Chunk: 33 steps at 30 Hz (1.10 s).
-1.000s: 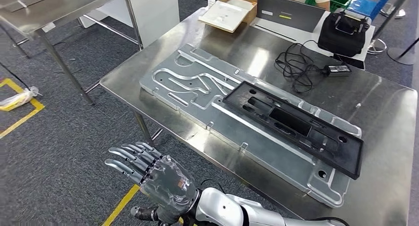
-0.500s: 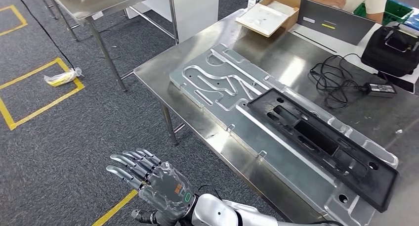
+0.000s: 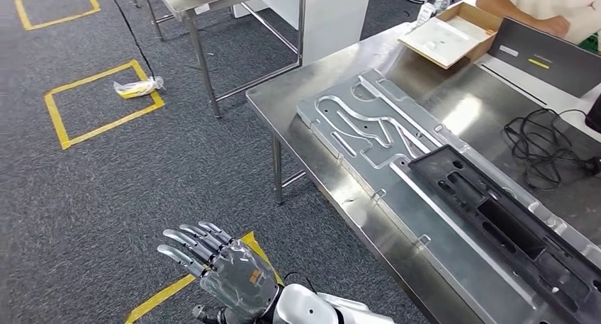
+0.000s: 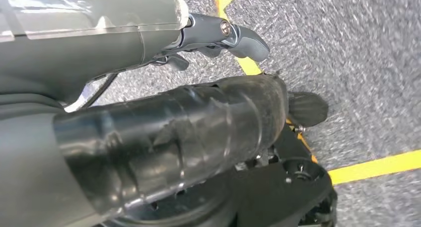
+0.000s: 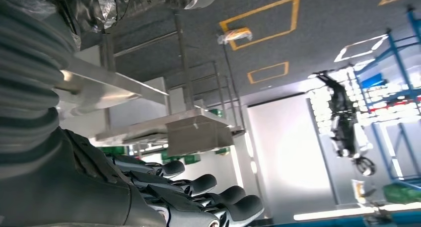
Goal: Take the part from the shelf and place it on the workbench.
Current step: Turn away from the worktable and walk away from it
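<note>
Head view shows the right hand [image 3: 225, 271] raised over the grey carpet, fingers spread and holding nothing. Right wrist view shows the right hand [image 5: 164, 199] with fingers extended, empty. Across on the steel workbench [image 3: 312, 154], the black part [image 3: 507, 228] lies on a grooved aluminium plate [image 3: 368, 136].

An open cardboard box [image 3: 449, 35] and tangled black cable [image 3: 540, 148] lie well apart.

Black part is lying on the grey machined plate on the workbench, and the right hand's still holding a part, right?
Not quite. The head view shows the right hand open and empty, fingers spread above the carpet. The black part does lie on the grey machined plate on the workbench.
</note>
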Tool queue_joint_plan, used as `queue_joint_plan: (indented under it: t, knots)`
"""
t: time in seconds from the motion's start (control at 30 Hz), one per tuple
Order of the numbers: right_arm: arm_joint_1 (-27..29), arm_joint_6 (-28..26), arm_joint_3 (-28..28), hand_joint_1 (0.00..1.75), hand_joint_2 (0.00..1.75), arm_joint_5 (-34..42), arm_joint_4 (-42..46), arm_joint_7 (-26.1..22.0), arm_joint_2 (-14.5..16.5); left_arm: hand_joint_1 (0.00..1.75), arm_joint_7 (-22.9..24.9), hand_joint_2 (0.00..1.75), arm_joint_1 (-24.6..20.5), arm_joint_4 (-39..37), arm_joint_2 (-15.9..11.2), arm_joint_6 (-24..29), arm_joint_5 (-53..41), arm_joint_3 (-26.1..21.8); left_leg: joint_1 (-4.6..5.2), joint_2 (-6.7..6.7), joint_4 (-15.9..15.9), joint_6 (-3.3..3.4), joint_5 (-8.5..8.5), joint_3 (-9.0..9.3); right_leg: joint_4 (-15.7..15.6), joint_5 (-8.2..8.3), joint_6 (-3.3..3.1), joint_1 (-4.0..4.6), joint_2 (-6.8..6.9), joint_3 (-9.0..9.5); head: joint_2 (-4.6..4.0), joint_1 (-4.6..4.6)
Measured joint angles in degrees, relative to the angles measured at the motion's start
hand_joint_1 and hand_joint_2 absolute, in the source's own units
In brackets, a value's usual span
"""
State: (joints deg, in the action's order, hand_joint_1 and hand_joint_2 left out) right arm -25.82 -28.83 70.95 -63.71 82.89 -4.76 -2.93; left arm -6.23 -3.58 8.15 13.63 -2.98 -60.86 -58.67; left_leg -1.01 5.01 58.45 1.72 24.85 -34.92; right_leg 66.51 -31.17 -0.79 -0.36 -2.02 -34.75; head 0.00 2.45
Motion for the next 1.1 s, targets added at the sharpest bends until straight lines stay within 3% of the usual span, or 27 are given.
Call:
queue_joint_plan:
  t: [0.07,0.1,0.17,0.2,0.27,0.3,0.33,0.4,0.43,0.5,0.57,0.6,0.7,0.77,0.83,0.9,0.93,0.97,1.03,1.1]
  knots:
    - [-0.04,0.13,0.0,0.0,1.75,-0.05,-0.02,0.22,-0.02,0.0,0.04,0.0,-0.19,-0.08,0.12,-0.04,-0.02,-0.01,-0.09,1.47,0.03,-0.34,-0.23,-0.2,-6.23,2.63,-1.08,0.23,-2.85,2.61,0.0,0.02]
    - [-0.07,0.22,0.01,0.0,1.75,-0.07,-0.02,0.34,-0.02,0.0,0.04,0.0,-0.25,-0.11,0.17,-0.04,-0.02,-0.01,-0.28,2.1,-0.01,-0.65,-0.4,-0.45,-7.29,2.8,-1.36,0.33,-3.58,2.96,0.0,0.05]
    - [-0.18,0.48,0.03,0.0,1.75,-0.09,0.03,0.6,0.04,0.0,0.05,0.0,-0.22,-0.18,0.17,-0.03,-0.1,0.0,-0.47,3.35,-0.35,-1.45,-0.82,-0.8,-8.06,3.08,-1.48,0.34,-2.58,3.22,0.0,0.13]
    - [-0.25,0.64,0.05,0.0,1.75,-0.07,0.07,0.71,0.11,0.0,0.04,0.0,-0.11,-0.2,0.17,-0.01,-0.16,0.01,-0.37,2.91,-0.22,-1.72,-0.74,-0.95,-8.79,3.41,-1.47,0.19,-1.78,3.62,0.0,0.11]
    - [-0.43,1.05,0.1,0.0,1.75,0.11,0.14,0.86,0.21,0.0,0.01,0.0,-0.06,-0.23,0.14,0.05,-0.25,0.01,-0.05,-0.25,2.73,-2.07,1.24,-2.34,-10.37,4.1,-1.51,-0.13,0.16,4.53,0.0,0.07]
    - [-0.49,1.3,0.14,0.0,1.75,0.29,0.13,0.93,0.21,0.0,-0.02,0.0,-0.11,-0.23,0.1,0.07,-0.25,0.01,-0.03,-2.32,5.85,-2.21,3.03,-3.79,-10.67,4.19,-1.55,-0.03,1.19,4.76,0.0,0.06]
    - [-0.52,1.49,0.2,0.0,1.75,0.45,0.12,0.99,0.2,0.0,-0.04,0.0,-0.19,-0.23,0.08,0.09,-0.26,0.01,-0.12,-3.57,9.47,-2.44,4.86,-5.52,-10.68,4.16,-1.64,0.05,2.22,4.78,0.0,0.05]
    - [-0.51,1.74,0.31,0.0,1.75,0.68,0.1,1.08,0.2,0.0,-0.06,0.0,-0.19,-0.23,0.02,0.11,-0.3,0.01,-0.44,-4.5,14.12,-2.98,6.34,-7.63,-10.4,3.88,-1.56,0.14,4.25,4.66,0.0,0.05]
    - [-0.52,1.81,0.34,0.0,1.75,0.72,0.1,1.1,0.2,0.0,-0.07,0.0,-0.12,-0.23,0.01,0.14,-0.34,0.01,-0.62,-4.78,13.55,-3.23,5.55,-7.13,-10.17,3.68,-1.4,0.1,5.16,4.62,0.0,0.05]
    - [-0.58,2.04,0.37,0.0,1.75,0.76,0.14,1.19,0.2,0.0,-0.08,0.0,-0.05,-0.23,-0.03,0.25,-0.51,0.01,-0.84,-6.36,7.07,-3.62,2.45,-3.37,-9.41,3.03,-0.85,-0.07,6.71,4.61,0.0,0.04]
    - [-0.7,2.21,0.4,0.0,1.75,0.77,0.2,1.38,0.19,0.0,-0.15,0.0,-0.24,-0.25,-0.01,0.43,-0.75,0.01,-0.68,-8.7,1.61,-3.24,0.88,-0.27,-8.43,2.19,-0.1,0.19,7.87,4.48,0.0,0.06]
    - [-0.75,2.23,0.41,0.0,1.75,0.78,0.24,1.46,0.19,0.0,-0.21,0.0,-0.34,-0.25,0.02,0.52,-0.85,0.01,-0.54,-9.36,0.66,-2.85,0.94,0.21,-8.1,1.88,0.23,0.39,8.29,4.46,0.0,0.07]
    - [-0.86,2.15,0.44,0.0,1.75,0.87,0.28,1.61,0.18,0.0,-0.37,0.0,-0.35,-0.26,-0.01,0.8,-1.0,0.01,-0.4,-7.92,0.83,-1.69,0.99,-0.06,-7.81,1.34,1.0,0.36,9.25,4.71,0.0,0.07]
    - [-0.94,2.08,0.47,0.0,1.75,0.99,0.28,1.64,0.17,0.0,-0.51,0.0,-0.41,-0.26,-0.03,0.95,-1.15,0.01,-0.4,-6.68,0.63,-0.98,0.73,-0.15,-5.59,-0.65,1.54,-0.14,7.22,3.99,0.0,0.08]
    - [-0.91,2.08,0.51,0.0,1.75,1.08,0.28,1.7,0.1,0.0,-0.58,0.0,-0.62,-0.26,-0.03,0.97,-1.31,0.01,-0.31,-5.39,0.58,-0.46,0.51,-0.37,1.03,-4.51,1.62,-0.38,3.81,1.02,0.0,0.1]
    - [-0.83,2.16,0.61,0.0,1.75,1.07,0.28,1.82,-0.01,0.0,-0.59,0.0,-0.75,-0.26,-0.03,0.87,-1.38,0.01,-0.12,-3.83,0.59,-0.24,0.39,-0.56,7.69,-6.77,1.41,-0.35,2.41,-2.39,0.0,0.1]
    - [-0.82,2.19,0.67,0.0,1.75,1.05,0.28,1.89,-0.04,0.0,-0.59,0.0,-0.73,-0.26,-0.03,0.83,-1.38,0.01,-0.02,-2.94,0.61,-0.19,0.36,-0.55,8.34,-6.1,1.19,-0.3,2.17,-2.93,0.0,0.1]
    - [-0.83,2.21,0.71,0.0,1.75,1.03,0.33,1.94,-0.05,0.0,-0.59,0.0,-0.71,-0.26,-0.03,0.8,-1.39,0.01,0.05,-2.03,0.62,-0.19,0.35,-0.47,6.84,-4.37,0.86,-0.21,1.89,-2.46,0.0,0.1]
    - [-0.89,2.22,0.73,0.0,1.75,0.97,0.5,2.0,-0.11,0.0,-0.6,0.0,-0.7,-0.27,0.01,0.84,-1.39,0.01,0.07,-0.34,0.64,-0.25,0.32,-0.26,-0.39,0.28,-0.06,0.04,-0.14,0.5,0.0,0.1]
    - [-0.99,2.21,0.74,0.0,1.75,0.94,0.63,1.98,-0.27,0.0,-0.62,0.0,-0.75,-0.3,0.09,1.02,-1.39,0.01,-0.08,1.01,0.65,-0.61,0.1,-0.45,-5.67,2.55,-0.74,0.24,-2.54,2.56,0.0,0.08]
